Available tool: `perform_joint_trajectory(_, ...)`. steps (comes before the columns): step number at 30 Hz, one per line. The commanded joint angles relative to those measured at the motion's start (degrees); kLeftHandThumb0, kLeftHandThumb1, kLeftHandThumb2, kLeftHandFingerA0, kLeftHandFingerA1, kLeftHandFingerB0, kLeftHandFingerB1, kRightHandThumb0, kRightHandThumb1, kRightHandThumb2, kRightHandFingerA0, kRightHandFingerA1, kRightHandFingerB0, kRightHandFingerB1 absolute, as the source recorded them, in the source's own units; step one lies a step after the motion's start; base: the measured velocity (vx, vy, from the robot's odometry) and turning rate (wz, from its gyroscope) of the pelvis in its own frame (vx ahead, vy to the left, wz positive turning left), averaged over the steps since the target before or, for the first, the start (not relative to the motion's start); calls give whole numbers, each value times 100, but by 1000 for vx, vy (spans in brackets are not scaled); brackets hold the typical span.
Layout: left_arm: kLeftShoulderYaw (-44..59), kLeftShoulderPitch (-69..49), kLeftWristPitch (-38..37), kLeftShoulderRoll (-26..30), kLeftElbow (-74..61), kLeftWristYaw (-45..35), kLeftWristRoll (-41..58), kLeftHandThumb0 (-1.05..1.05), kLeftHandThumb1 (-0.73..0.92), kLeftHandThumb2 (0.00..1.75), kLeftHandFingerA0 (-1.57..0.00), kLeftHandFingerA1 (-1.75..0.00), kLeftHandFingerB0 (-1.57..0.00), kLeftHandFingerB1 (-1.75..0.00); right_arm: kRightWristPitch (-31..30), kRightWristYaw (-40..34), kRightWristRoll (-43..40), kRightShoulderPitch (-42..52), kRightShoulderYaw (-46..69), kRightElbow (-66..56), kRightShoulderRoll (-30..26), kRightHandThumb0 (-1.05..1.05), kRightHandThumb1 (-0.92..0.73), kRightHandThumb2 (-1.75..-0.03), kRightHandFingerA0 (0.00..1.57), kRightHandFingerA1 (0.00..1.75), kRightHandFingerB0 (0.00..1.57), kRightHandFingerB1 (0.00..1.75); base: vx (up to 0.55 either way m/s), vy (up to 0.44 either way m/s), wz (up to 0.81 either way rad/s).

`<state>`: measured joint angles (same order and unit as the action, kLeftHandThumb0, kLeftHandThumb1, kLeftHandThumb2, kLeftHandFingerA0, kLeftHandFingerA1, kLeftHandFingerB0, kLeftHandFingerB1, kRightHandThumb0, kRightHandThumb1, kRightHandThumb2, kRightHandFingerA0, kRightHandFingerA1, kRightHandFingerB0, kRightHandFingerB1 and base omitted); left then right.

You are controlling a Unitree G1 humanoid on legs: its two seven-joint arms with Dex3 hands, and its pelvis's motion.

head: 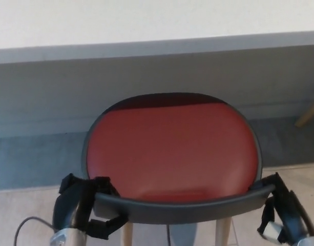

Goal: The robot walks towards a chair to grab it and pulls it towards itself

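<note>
left hand (pixel 85 207): fingers wrapped round L end of back rail (pixel 182 211), gripping it.
right hand (pixel 282 212): clasped on rail's R end.
chair (pixel 172 151): ctr of view, red seat, near grey wall (pixel 146 87).

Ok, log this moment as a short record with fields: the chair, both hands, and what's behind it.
chair: red-topped, dark grey curved backrest nearest the camera, pale wooden legs
left hand: shut on the backrest's left end
right hand: shut on the backrest's right end
behind: grey wall band, white above
stage: chair grasped at both ends
</note>
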<state>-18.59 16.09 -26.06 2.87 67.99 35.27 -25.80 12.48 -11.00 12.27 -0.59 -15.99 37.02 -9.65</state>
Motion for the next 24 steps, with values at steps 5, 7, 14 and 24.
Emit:
perform_joint_trajectory(5, 547, -397, -933, 189, -321, 394, 274, -12, 49, 127, -157, -168, -156, -166, 1036, 615, -804, 1494, -351, -1331, 928, -15, -92, -150, 142, 144, 137, 142, 0, 0, 0)
perform_joint_trajectory(7, 620, -558, -1023, 229, -482, 426, 274, -11, 49, 128, -157, -169, -156, -167, 1016, 732, -953, 1725, -352, -1536, 925, -16, -92, -150, 144, 145, 139, 143, 0, 0, 0)
perform_joint_trajectory(14, 948, -1517, -1396, 199, -1423, 378, 451, -16, 47, 135, -157, -166, -156, -165, 1182, 847, -1059, 2343, -438, -2285, 651, -26, -87, -136, 132, 175, 107, 175, 0, 0, 0)
perform_joint_trajectory(24, 748, -3317, -1954, -82, -3120, 205, 481, -23, 47, 129, -157, -161, -155, -156, 1325, 972, -1211, 2878, -507, -2848, 451, -15, -92, -148, 142, 143, 135, 140, 0, 0, 0)
